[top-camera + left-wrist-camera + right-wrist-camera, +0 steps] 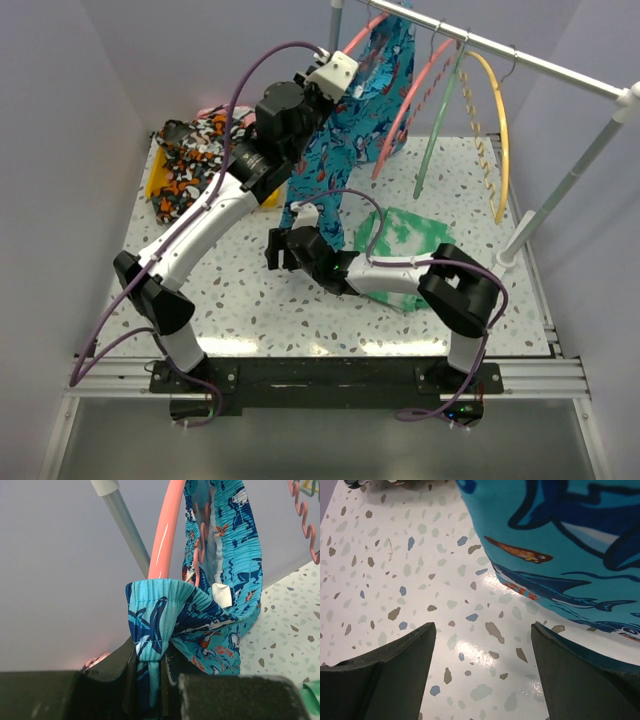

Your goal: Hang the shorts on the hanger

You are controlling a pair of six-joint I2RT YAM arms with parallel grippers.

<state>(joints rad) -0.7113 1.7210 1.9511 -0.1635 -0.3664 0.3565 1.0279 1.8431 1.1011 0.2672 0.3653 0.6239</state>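
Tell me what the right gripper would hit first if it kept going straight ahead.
Likely the tabletop, framed by the open right gripper; the shorts hang just beside that line, depth unclear.

Left arm [200, 230] stretched high, left gripper [155, 666] clamped on the shorts [165, 612]; right arm [392, 276] folded low, right gripper [482, 647] spread wide.

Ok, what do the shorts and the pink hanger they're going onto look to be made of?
In the left wrist view, the shorts look like thin, matte printed fabric, finely crinkled, with a gathered, probably elastic waistband. The hanger looks like smooth, glossy plastic, judging by the bright highlight streak along its arm.
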